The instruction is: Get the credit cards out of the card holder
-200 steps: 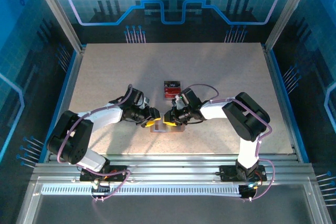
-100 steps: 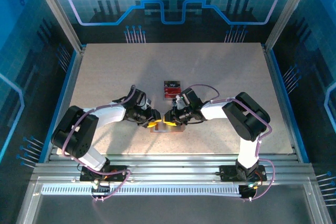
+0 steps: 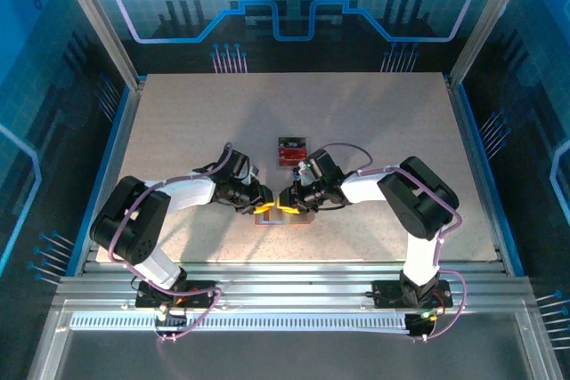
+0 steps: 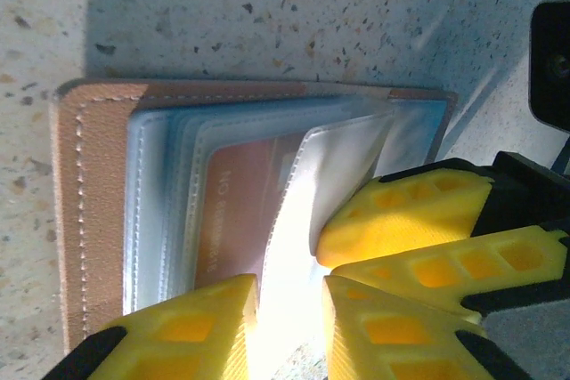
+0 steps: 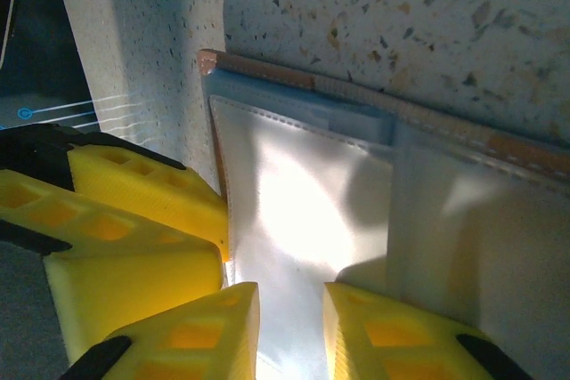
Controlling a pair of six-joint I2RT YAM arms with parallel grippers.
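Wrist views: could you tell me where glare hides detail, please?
Left wrist: glare whitens the sleeve near the left gripper; the card shows faint print. Right wrist: the sleeve is blown out white, while the holder has a clear brown edge.

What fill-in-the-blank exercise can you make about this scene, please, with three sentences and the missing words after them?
1. The card holder lies ____ on the table.
2. It rests ____ the left gripper and the right gripper.
3. The fingers of the grippers are ____ in colour.
Missing words: open; between; yellow.
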